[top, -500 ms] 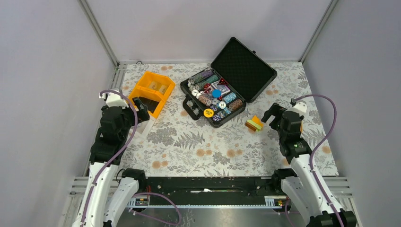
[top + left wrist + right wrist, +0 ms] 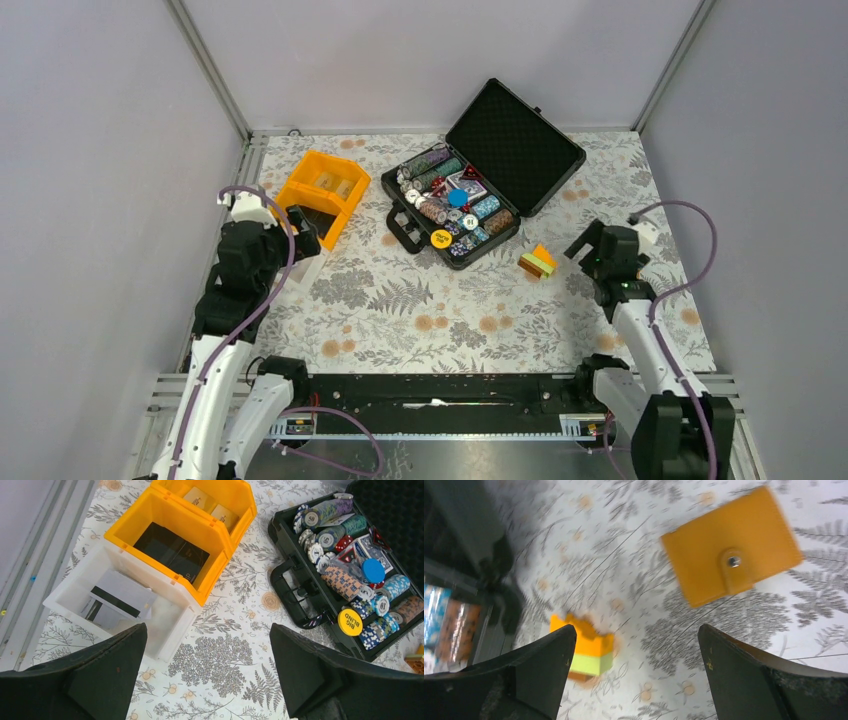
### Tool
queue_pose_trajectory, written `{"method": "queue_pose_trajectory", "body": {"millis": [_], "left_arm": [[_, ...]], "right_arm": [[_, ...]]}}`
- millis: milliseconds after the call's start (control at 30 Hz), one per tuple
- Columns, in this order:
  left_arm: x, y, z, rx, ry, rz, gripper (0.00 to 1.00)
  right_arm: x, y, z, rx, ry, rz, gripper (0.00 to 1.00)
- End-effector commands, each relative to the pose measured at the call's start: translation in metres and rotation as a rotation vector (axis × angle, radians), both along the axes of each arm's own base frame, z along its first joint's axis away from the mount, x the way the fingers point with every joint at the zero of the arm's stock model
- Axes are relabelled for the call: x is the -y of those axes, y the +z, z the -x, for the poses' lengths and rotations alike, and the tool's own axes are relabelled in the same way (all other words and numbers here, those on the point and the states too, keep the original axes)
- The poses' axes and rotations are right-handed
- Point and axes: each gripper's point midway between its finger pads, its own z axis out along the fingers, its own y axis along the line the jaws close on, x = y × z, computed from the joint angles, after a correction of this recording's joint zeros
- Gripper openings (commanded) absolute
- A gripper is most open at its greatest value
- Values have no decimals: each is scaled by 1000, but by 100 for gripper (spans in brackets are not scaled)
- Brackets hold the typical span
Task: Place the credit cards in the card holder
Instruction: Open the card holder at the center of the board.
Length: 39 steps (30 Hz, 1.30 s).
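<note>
- Your right gripper (image 2: 636, 627) has shifted a little toward the right edge of the table (image 2: 400, 310) in the last half second. Its elbow has moved forward and slightly inward behind it. Its fingers stand as wide apart as they go and grip nothing.
- Below that wrist lies the card holder (image 2: 731, 567), flat on the flowered cloth. It is folded shut with its snap tab across the front (the overhead camera does not show it now, as the gripper covers that spot). It sits ahead of the fingers, nearer the right one, and is not yet between them.
- A small orange-and-green block (image 2: 586, 652) rests just off the left finger, and it has not moved.
- Your left gripper (image 2: 207, 627) has crept slightly toward the orange bin (image 2: 165, 517). Its fingers are also spread fully and hold nothing.
- The credit cards (image 2: 117, 597) lie in the white tray (image 2: 170, 625) that touches the orange bin. They are pale, and a dark stripe shows on the top one. They sit just ahead of the left finger and are untouched.
- The black case (image 2: 520, 140) of chips stays open between the two arms.
- For you this means each arm is lining up over its own object and no card has gone in. The holder probably has to be unsnapped before a card can enter.
</note>
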Motion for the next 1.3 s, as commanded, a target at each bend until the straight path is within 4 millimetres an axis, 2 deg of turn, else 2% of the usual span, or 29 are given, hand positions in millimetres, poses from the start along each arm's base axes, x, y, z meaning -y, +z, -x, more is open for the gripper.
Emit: {"method": "queue_pose_trajectory", "body": {"millis": [0,167,300,367,433,667,800,1033,1267], "left_arm": [[8,2,-3,11,-38,25,99],[10,2,-1,16,-50,8,99],[12,4,1,25,-61,7,99],[14,4,1,26,-68,8,99],[15,3,1,26,-72,10,99],[16,6,4,40,-82,15,99],[16,8,6,50,-82,14,99],[18,9,6,51,-89,7,99],[22,7,6,47,-104,6,99]], "right_arm": [[35,5,-8,67,-144,-119,99],[87,-14,6,30,-332,-170,99],[109,-30,9,-7,-390,-248,99],[106,-43,6,-43,-387,-334,99],[101,-54,4,-71,-397,-389,96],[105,-63,-8,8,-528,-504,89],[106,-70,-5,18,-601,-538,85],[115,-76,0,44,-642,-494,70],[118,-84,-3,16,-613,-463,46]]}}
